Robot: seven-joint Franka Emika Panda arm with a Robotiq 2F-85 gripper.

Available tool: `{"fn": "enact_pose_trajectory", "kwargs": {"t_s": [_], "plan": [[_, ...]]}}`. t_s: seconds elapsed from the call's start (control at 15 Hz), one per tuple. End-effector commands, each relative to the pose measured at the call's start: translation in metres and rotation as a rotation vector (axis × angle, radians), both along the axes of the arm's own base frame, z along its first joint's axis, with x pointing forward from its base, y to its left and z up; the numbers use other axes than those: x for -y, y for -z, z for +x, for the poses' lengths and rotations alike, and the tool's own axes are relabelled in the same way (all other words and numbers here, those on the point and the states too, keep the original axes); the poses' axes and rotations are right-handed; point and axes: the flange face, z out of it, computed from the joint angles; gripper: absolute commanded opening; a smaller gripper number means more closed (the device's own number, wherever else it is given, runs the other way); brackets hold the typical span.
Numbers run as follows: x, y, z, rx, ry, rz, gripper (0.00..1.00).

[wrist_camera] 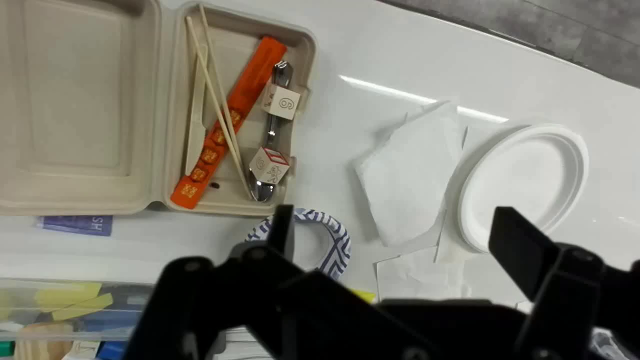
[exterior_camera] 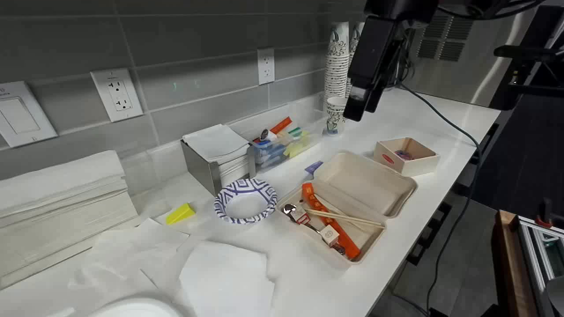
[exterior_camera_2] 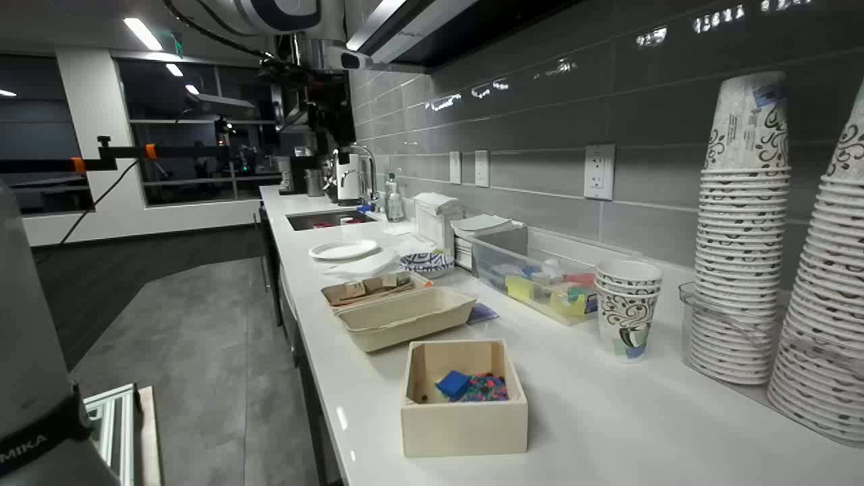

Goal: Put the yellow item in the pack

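- Farthest left, by the tiled wall [exterior_camera: 211, 97], we see a stack of folded white paper towels [exterior_camera: 61, 202]; a white plate [wrist_camera: 525, 175] sits nearer us;
- next, we find the yellow item [exterior_camera: 180, 214], small and bright, on the counter [exterior_camera: 317, 286]; loose white paper sheets [exterior_camera: 227, 279] lie just beside it, whether touching or not we cannot tell; in the wrist view a mere sliver of it shows;
- then comes a metal napkin holder [exterior_camera: 197, 169] packed with white napkins [exterior_camera: 217, 143]; in front of it we have a paper bowl [exterior_camera: 245, 207] with a blue geometric pattern, between the yellow item and the open clamshell takeout box [exterior_camera: 365, 185];
- beside the holder, a clear plastic bin [exterior_camera_2: 489, 260] carries mixed coloured items [exterior_camera: 273, 154]; to its right we notice a flat purple packet [exterior_camera: 313, 167], just beside the clamshell takeout box;
- patterned paper cups [exterior_camera_2: 742, 236] rise behind in tall stacks, a shorter stack [exterior_camera_2: 629, 310] before them;
- in one half of the clamshell takeout box we count a pale knife [wrist_camera: 196, 142], wooden chopsticks [wrist_camera: 215, 94] laid across an orange-red sleeve [wrist_camera: 245, 95], a metal spoon [wrist_camera: 271, 127] and two printed cubes [wrist_camera: 281, 102] overlapping the spoon;
- above the counter hangs the gripper [wrist_camera: 394, 230]; its jaws stand wide apart;
- to the right, we come to a small wooden box [exterior_camera_2: 466, 432] holding multicoloured bits [exterior_camera_2: 484, 388] and a blue piece [exterior_camera_2: 453, 383].
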Motion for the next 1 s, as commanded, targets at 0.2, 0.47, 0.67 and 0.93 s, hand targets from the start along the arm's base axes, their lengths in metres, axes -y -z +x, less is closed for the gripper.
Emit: {"fn": "enact_pose_trajectory", "kwargs": {"t_s": [0.2, 0.47, 0.67, 0.93], "plan": [[0.0, -0.001, 0.0, -0.001, -0.001, -0.001, 1.0], [0.0, -0.001, 0.0, -0.001, -0.001, -0.001, 1.0], [0.0, -0.001, 0.0, -0.001, -0.001, -0.001, 1.0], [-0.031, 0.017, 0.024, 0.073, -0.182, -0.072, 1.0]]}}
